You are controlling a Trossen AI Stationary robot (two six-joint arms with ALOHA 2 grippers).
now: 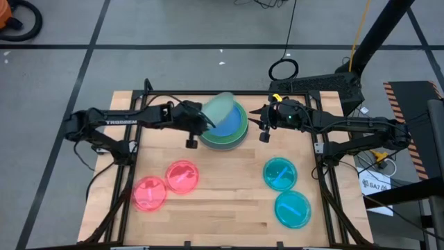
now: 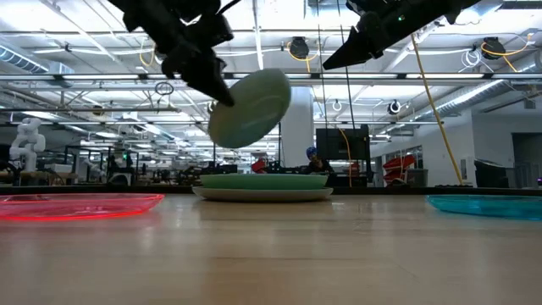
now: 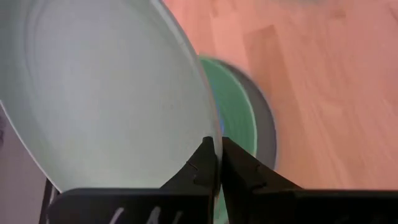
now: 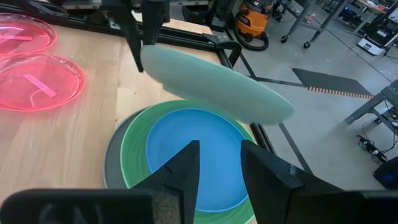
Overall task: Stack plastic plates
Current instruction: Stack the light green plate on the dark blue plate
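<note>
I am holding the pale mint plate (image 1: pixel 220 109) clenched by its rim in my left pincer (image 3: pixel 217 163), tilted above the stack (image 1: pixel 239 135) of grey, green and blue. My right pincer (image 4: pixel 217 168) is waiting released nearby. Pink pair (image 1: pixel 165 184) and teal pair (image 1: pixel 286 191) are lying unstacked on the worktop (image 1: pixel 222 201).

The left arm reaches in from the left side of the wooden surface (image 1: pixel 229 180), its wrist angled down toward the middle rear. The left gripper (image 1: pixel 205 121) hangs raised above the surface, its two dark fingers (image 3: pixel 205 163) pinched together on the rim of a tilted pale mint round plastic plate (image 1: pixel 222 109). The right arm stretches in from the right, and the right gripper (image 1: pixel 264 123) hovers just beside it, fingers (image 4: pixel 186 165) parted, gripping nothing.
</note>
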